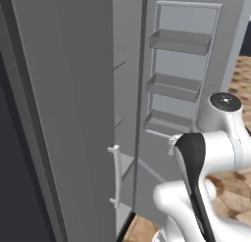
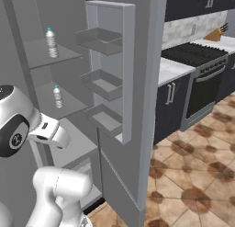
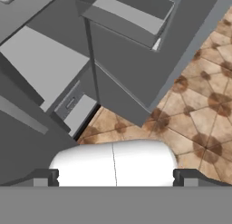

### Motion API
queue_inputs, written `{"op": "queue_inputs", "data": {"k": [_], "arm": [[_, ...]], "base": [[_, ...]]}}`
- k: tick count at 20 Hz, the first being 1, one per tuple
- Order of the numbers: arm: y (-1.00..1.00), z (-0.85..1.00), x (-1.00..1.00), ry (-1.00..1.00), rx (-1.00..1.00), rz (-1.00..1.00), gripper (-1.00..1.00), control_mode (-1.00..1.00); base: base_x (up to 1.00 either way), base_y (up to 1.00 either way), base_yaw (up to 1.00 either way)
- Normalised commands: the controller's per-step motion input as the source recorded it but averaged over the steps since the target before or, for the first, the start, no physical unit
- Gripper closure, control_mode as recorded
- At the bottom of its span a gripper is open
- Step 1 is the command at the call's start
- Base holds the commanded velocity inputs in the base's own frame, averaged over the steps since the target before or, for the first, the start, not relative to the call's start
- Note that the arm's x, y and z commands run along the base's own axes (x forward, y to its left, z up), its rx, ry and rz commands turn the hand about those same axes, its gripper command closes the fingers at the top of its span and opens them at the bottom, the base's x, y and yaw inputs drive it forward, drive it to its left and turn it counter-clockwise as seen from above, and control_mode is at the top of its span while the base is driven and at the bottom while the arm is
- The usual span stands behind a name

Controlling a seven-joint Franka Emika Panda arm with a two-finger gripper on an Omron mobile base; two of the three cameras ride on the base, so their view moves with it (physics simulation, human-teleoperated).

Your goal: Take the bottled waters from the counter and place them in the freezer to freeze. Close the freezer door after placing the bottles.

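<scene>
Both bottled waters (image 2: 51, 42) shelved in freezer (image 2: 46, 56); your end effector (image 3: 116, 177) spread wide, empty; freezer door (image 2: 137, 106) remains open.

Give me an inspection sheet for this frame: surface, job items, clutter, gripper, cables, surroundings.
Surface: freezer shelves, grey, each of the two with one bottle on it.
Job's things: upper bottled water upright on the higher shelf; lower bottled water upright on the shelf below. Freezer door stands wide open, its three door bins bare.
Clutter: nothing seen.
Grippers: gripper open, holding nothing, pointing down toward the foot of the freezer and the floor.
Cables: nothing seen.
Surroundings: black stove beside dark cabinets to the right; brown tiled floor; the other fridge door shut, with a silver handle.
</scene>
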Motion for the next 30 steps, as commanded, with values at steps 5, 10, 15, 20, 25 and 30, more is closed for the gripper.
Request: {"op": "queue_inputs", "data": {"k": [5,10,15,20,25,30], "arm": [[0.0,0.0,0.0,0.0,0.0,0.0,-1.0,1.0],[0.0,0.0,0.0,0.0,0.0,0.0,-1.0,1.0],[0.0,0.0,0.0,0.0,0.0,0.0,-1.0,1.0],[0.0,0.0,0.0,0.0,0.0,0.0,-1.0,1.0],[0.0,0.0,0.0,0.0,0.0,0.0,-1.0,1.0],[0.0,0.0,0.0,0.0,0.0,0.0,-1.0,1.0]], "base": [[-0.71,-0.61,0.08],[-0.08,-0.5,0.07],[-0.04,-0.66,0.25],[-0.24,-0.81,0.54],[-0.06,-0.88,0.69],[0.09,-0.78,0.75]]}}
